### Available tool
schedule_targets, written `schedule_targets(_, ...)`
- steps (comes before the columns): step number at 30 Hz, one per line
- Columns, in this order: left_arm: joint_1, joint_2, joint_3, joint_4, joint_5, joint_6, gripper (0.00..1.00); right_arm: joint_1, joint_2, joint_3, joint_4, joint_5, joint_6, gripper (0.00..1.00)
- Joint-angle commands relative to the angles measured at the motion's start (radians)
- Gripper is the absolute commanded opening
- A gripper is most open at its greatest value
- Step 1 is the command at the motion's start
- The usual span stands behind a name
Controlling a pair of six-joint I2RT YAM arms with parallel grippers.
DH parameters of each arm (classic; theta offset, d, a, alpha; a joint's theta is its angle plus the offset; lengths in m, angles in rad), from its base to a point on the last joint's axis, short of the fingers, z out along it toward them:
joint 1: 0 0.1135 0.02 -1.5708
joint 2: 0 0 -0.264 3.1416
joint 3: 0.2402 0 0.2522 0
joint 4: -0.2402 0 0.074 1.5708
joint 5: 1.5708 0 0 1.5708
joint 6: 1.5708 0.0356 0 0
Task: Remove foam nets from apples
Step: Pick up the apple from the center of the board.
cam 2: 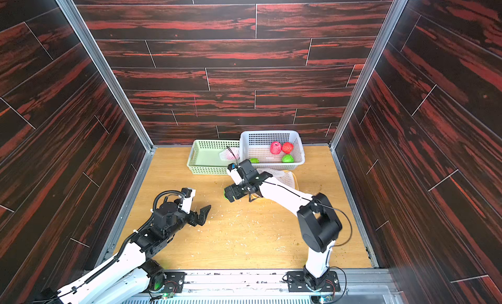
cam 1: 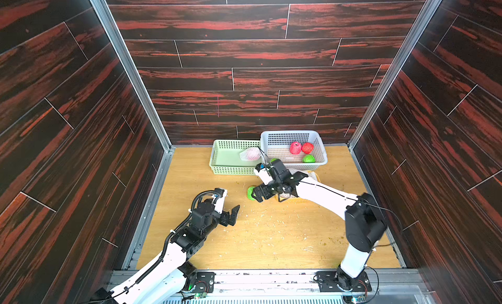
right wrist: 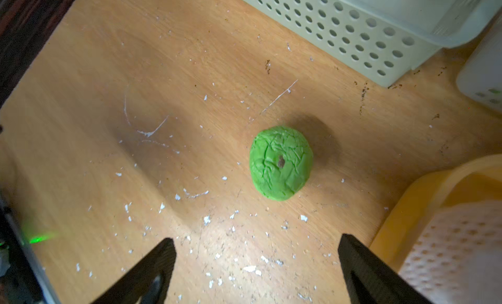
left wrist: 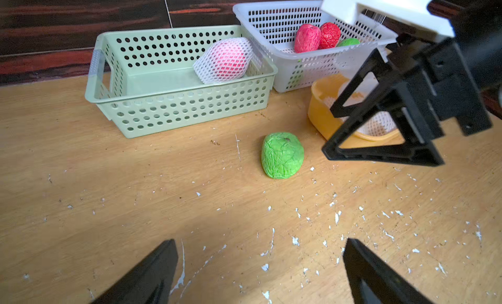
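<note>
I note the green apple (right wrist: 281, 162) sits bare on the table (right wrist: 135, 99), stem dimple up. The right gripper (right wrist: 256, 238) beside it gapes empty. The left gripper (left wrist: 260, 240) gapes empty too.

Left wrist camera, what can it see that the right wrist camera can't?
Only the left wrist view shows a netted red apple inside the green basket, two bare red apples in the white basket, and the right gripper, which is open. Only the right wrist view shows a small green glow at the edge of the table. Both show the bare green apple lying on the table, the green basket's wall, and the yellow bowl holding loose foam nets.
</note>
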Motion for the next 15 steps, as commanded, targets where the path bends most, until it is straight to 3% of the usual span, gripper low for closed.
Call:
schedule_targets(1, 0.003, 0.002, -0.001, 0.013, -0.020, 0.016, 1.00, 0.014, 0.083, 0.064, -0.057, 0.073, 0.087, 0.97)
schedule_targets(15, 0.004, 0.022, -0.006, 0.049, 0.043, 0.040, 1.00, 0.038, 0.340, 0.298, -0.188, 0.130, 0.156, 0.96)
